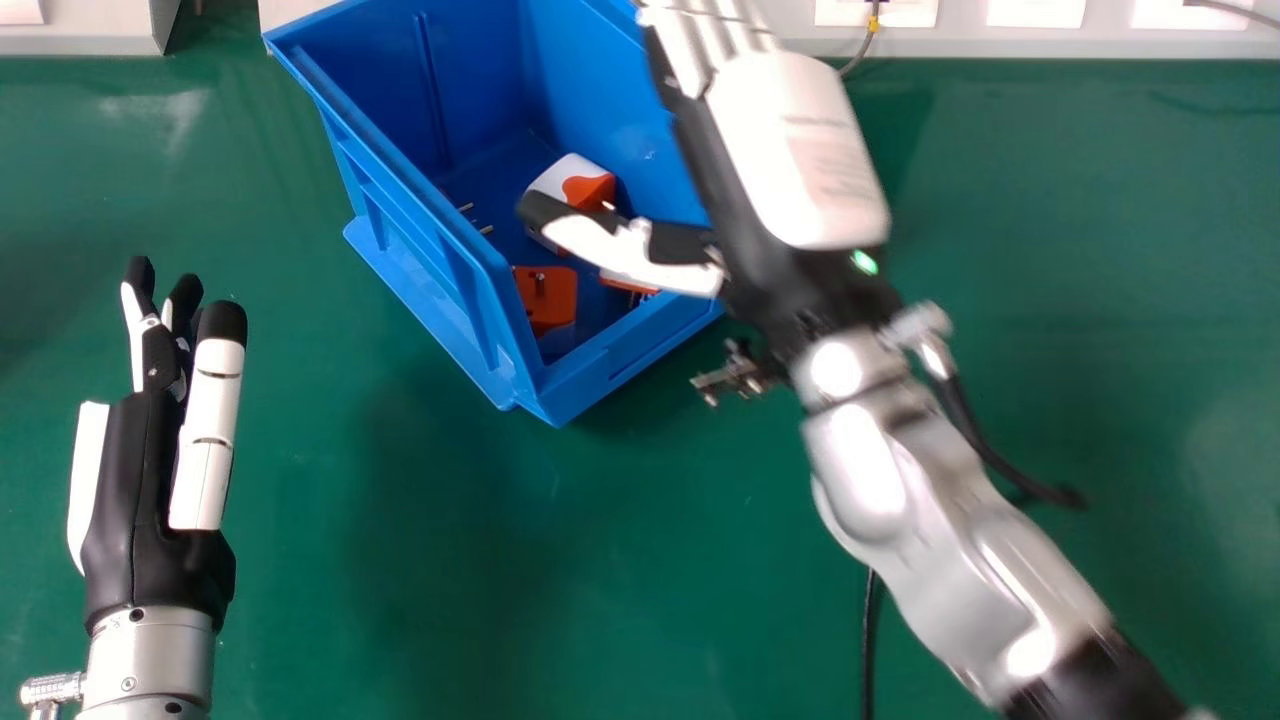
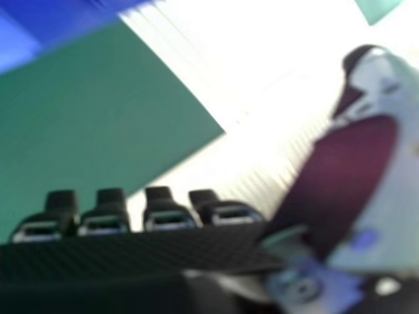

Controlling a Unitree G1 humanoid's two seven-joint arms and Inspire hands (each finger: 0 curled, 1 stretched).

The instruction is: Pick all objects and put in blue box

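The blue box (image 1: pixel 440 250) stands at the back centre in the head view, holding a white and orange object (image 1: pixel 587 187), an orange block (image 1: pixel 545 297) and some metal prongs near its left wall. My right hand (image 1: pixel 790 150) is over the box's right side with its fingers straight and its thumb above the inside; it holds nothing. In the right hand view, my right hand (image 2: pixel 131 252) shows open fingertips and thumb. My left hand (image 1: pixel 150 440) rests open at the left, apart from the box.
Green table (image 1: pixel 480 560) surrounds the box. A black cable (image 1: pixel 869 640) runs beside the right forearm. White panels with sockets (image 1: pixel 1035 12) line the table's back edge.
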